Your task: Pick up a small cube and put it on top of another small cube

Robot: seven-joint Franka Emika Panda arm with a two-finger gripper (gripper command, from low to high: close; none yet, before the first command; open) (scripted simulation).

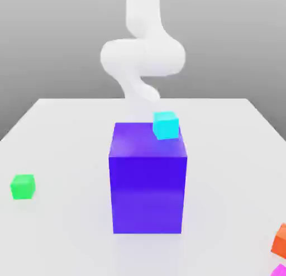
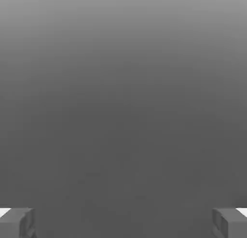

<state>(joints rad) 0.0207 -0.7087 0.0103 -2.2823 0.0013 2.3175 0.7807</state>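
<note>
The small magenta-pink cube [image 1: 279, 270] lies at the table's front corner on the exterior view's right, cut off by the picture's edge. The small green cube [image 1: 23, 186] rests on the table far over on the exterior view's left. My white arm [image 1: 142, 57] rises behind the big blue block, well away from both cubes. In the hand view my gripper [image 2: 123, 225] is open, its grey fingertips [image 2: 17, 222] wide apart with nothing between them and plain grey beyond.
A big blue-violet block [image 1: 148, 182] stands in the middle of the white table [image 1: 67, 135]. A cyan small cube [image 1: 166, 125] sits on its top back corner. An orange small cube [image 1: 281, 239] lies just behind the magenta one.
</note>
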